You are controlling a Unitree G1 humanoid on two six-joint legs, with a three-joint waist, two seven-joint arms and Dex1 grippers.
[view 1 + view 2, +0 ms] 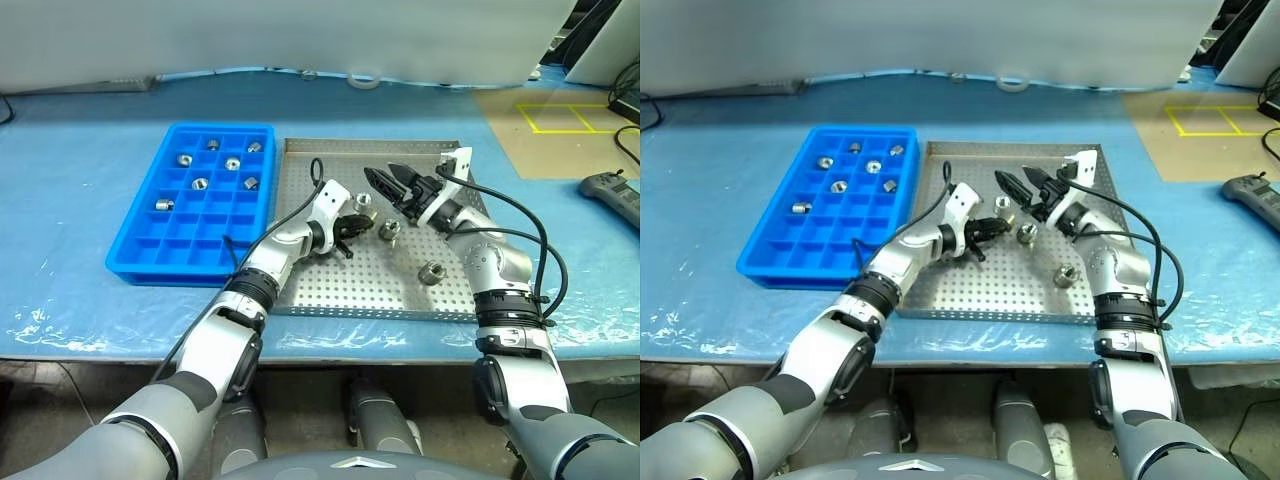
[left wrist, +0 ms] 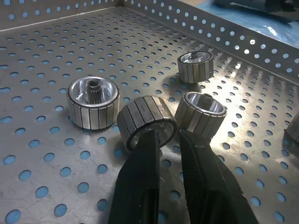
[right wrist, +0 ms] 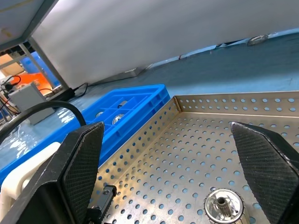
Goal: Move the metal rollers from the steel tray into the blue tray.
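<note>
our left jaws [image 2: 168, 140] are clamped on one of the metal rollers [image 2: 146, 122], low over the steel tray [image 1: 330, 290]; our right jaws [image 1: 392, 180] stand wide apart and empty above it. two more rollers sit just beyond the held one, so we judge a straight lift best before swinging to the blue tray [image 1: 150, 255] on the counter [image 1: 80, 200]. we can read no writing anywhere.
</note>
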